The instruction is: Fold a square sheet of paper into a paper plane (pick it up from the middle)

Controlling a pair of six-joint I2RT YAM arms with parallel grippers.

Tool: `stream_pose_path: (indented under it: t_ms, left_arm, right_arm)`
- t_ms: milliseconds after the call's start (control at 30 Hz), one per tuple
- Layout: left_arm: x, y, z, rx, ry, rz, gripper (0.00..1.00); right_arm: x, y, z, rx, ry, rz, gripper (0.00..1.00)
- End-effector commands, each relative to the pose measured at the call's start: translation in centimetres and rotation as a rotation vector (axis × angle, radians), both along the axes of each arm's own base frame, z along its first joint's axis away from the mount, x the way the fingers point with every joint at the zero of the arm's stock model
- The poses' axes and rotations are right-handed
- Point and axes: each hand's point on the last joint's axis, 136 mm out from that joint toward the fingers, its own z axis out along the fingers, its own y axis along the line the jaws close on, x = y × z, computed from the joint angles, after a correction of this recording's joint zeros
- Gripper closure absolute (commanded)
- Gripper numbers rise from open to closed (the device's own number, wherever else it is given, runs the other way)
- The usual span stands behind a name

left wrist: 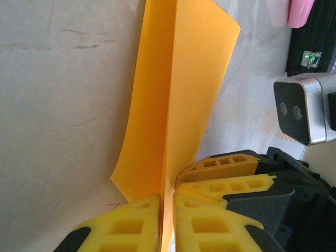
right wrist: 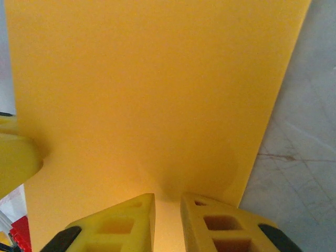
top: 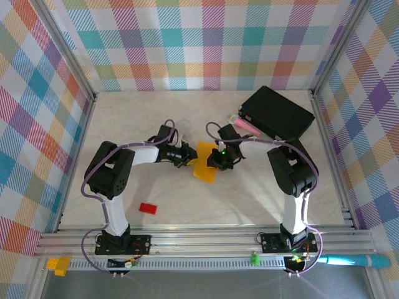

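Between the left arm's tight jaws, the square sheet of paper (top: 204,164).

**Robotics laboratory test cell, overhead view.** The work area was an enclosed bay rather than a lived-in room. Checked wall panels (top: 187,43) ran across the top and down both sides of the frame, held in bare aluminium frame posts (top: 72,59). A pale marbled tabletop (top: 206,208) occupied the centre. Along the bottom edge, an aluminium rail (top: 206,237) carried the bolted bases of the left arm (top: 112,171) and the right arm (top: 290,171). Exposed purple cables (top: 85,185) looped off both arms. A slotted cable duct (top: 187,263) lay beneath the rail, and a green indicator light (top: 221,151) glowed at mid-frame.
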Motion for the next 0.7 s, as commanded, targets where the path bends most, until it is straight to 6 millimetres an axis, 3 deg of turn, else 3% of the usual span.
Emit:
stream_pose_path:
  t_ms: [0, 167, 333, 667]
  left_arm:
    - [-0.1, 0.2, -0.3, 0.003, 0.020, -0.019, 0.89]
    - [-0.3, 0.4, -0.2, 0.014, 0.012, -0.020, 0.96]
    - [-0.5, 0.8, -0.2, 0.034, 0.013, -0.004, 1.00]
    - [0.2, 2.1, 0.9, 0.065, 0.003, 0.130, 1.00]
  right_arm:
    - [-0.9, -2.0, -1.7, -0.094, 0.048, -0.021, 0.79]
    - [-0.6, -1.7, -1.2, -0.072, 0.030, -0.021, 0.78]
    - [0.4, -1.4, 1.1, -0.035, -0.061, -0.003, 0.71]
    - [2.7, -2.2, 6.9, -0.050, -0.348, 0.085, 0.35]
